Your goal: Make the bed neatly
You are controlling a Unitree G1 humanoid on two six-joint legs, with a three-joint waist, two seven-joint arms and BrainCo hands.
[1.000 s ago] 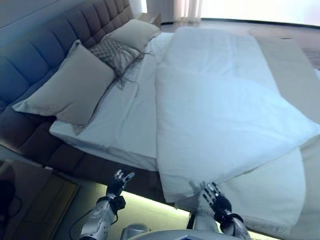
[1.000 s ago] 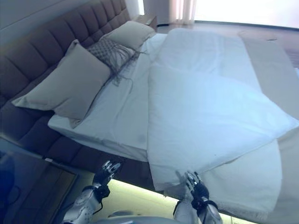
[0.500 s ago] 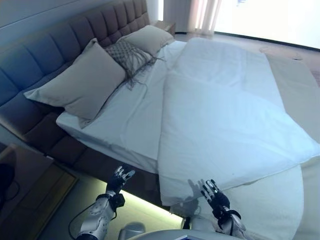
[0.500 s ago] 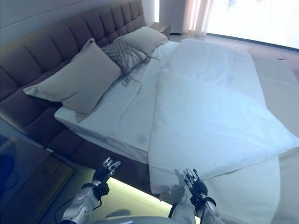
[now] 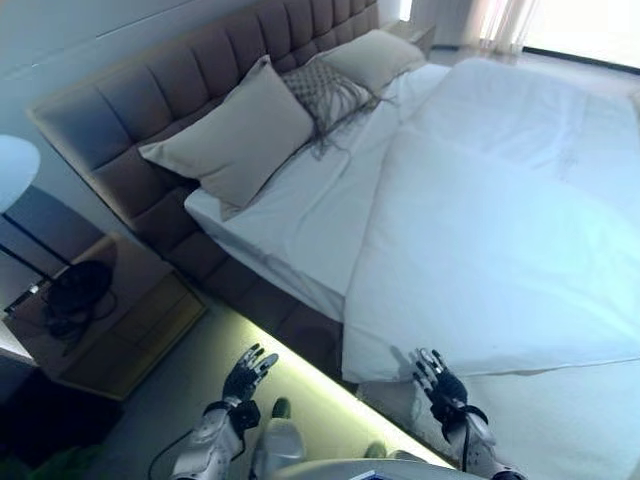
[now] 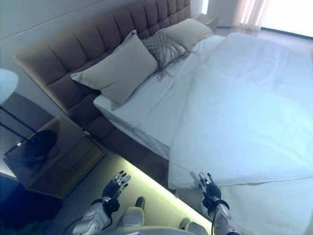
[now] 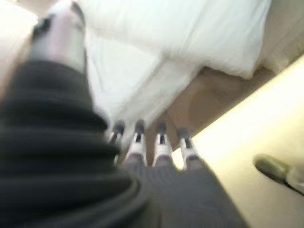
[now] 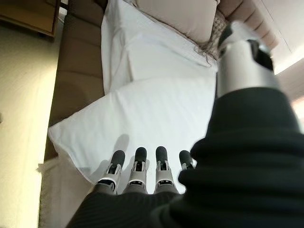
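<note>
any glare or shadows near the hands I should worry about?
Left eye view: the under-bed light strip glows bright beside the left hand; the right hand casts a shadow on the duvet corner. Left wrist view: the lit floor is washed out. Right wrist view: shadows of the fingers fall on the duvet, no glare.

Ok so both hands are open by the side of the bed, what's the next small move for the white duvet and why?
Probably reach the right hand forward onto the near corner of the white duvet and close on it. The duvet lies askew, leaving the white sheet below the beige pillows uncovered, and that corner lies just past the right hand. The left hand hangs open over the floor, off the bed.
</note>
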